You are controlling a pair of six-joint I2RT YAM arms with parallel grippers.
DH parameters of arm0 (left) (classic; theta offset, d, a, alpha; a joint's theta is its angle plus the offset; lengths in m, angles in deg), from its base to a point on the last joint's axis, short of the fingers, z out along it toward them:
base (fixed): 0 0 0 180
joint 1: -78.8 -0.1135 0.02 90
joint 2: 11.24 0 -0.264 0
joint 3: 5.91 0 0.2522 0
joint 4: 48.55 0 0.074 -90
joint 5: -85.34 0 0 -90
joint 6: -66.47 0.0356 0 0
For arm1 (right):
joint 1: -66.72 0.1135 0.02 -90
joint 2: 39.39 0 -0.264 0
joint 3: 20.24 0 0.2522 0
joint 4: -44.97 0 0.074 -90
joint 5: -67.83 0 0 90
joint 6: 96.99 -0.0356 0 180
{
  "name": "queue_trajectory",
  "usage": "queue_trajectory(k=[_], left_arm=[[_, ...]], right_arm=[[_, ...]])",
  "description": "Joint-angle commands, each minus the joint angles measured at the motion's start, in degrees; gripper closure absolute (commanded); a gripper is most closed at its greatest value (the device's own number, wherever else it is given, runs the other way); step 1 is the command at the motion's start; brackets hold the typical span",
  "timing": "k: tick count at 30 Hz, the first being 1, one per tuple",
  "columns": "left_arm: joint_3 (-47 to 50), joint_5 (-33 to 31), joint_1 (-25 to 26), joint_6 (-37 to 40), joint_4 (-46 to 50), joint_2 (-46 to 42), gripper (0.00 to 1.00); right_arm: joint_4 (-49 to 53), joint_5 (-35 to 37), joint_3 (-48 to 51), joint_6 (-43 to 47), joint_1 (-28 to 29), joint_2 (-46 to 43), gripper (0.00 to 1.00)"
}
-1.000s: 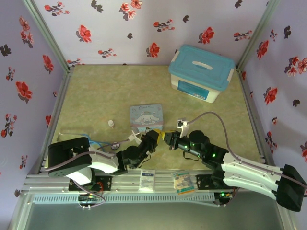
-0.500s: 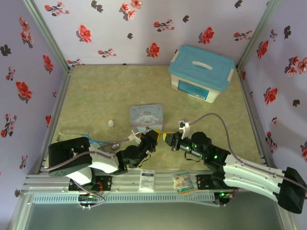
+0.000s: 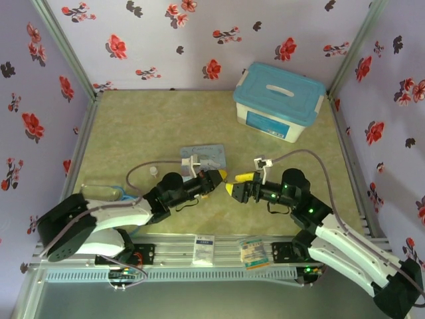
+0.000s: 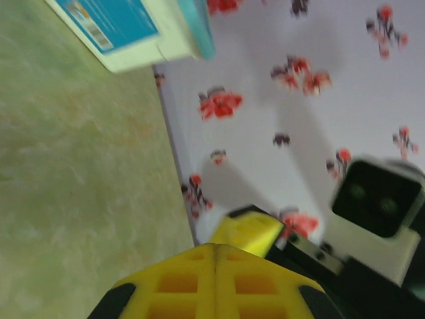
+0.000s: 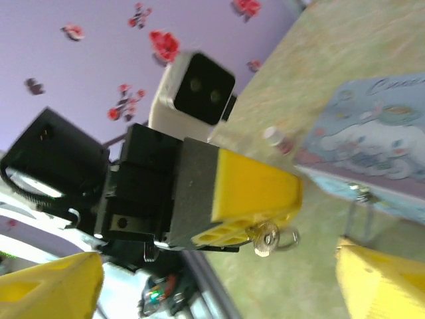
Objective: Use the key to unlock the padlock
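L pincer [image 3: 214,177] clamps a tiny brass piece w/ wire loop, prob. the padlock [image 5: 267,238], just near of the tin [image 3: 209,156]. R pincer [image 3: 238,183] gapes wide, empty, just right. Key in it? We can't tell. We'd hold the padlock steady, approach slow, 1 straight line.

The blue-lidded plastic box [image 3: 279,100] stands in the table's [image 3: 146,119] far right corner; the cartoon-printed tin [image 3: 214,153] lies mid-table, a small white knob [image 3: 153,171] left of it.

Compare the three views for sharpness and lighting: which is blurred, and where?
Top external: evenly lit, sharp, soft shadows. Left wrist: motion-blurred, the blue-lidded box smeared. Right wrist: the left tool crisp, the near yellow fingertips out of focus.
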Motion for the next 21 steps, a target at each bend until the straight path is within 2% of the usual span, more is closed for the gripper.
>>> queue_trajectory(k=[1, 3, 4, 8, 11, 13, 17, 21], left_arm=[[-3.5, 7.8, 0.3, 11.4, 14.6, -5.8, 1.00], [-3.2, 6.9, 0.1, 12.0, 14.7, -7.9, 1.00], [-2.9, 6.7, 0.1, 11.9, 14.2, -8.3, 1.00], [-2.6, 6.8, 0.4, 10.7, 11.1, -8.4, 1.00], [-2.4, 6.9, 0.7, 10.3, 9.6, -8.3, 1.00], [-2.5, 6.6, 0.6, 10.3, 9.5, -8.2, 1.00], [-1.9, 6.0, 0.8, 8.2, 5.3, -6.9, 1.00], [-1.8, 5.7, 0.7, 6.9, 2.7, -5.7, 1.00]], right_arm=[[-9.9, -10.7, -0.7, -4.9, -0.7, 3.4, 0.19], [-13.7, -12.5, -0.4, -7.0, -0.7, 5.8, 0.32], [-16.2, -12.9, 0.1, -8.3, -0.7, 6.5, 0.35], [-23.7, -13.2, 1.7, -11.6, -0.7, 8.5, 0.39], [-26.5, -13.1, 2.4, -13.1, -0.6, 8.8, 0.46], [-27.2, -13.4, 2.5, -13.7, -0.6, 9.0, 0.54], [-26.4, -14.8, 3.1, -13.7, -0.5, 8.7, 0.57], [-27.3, -14.2, 4.6, -14.3, -0.4, 7.6, 0.64]])
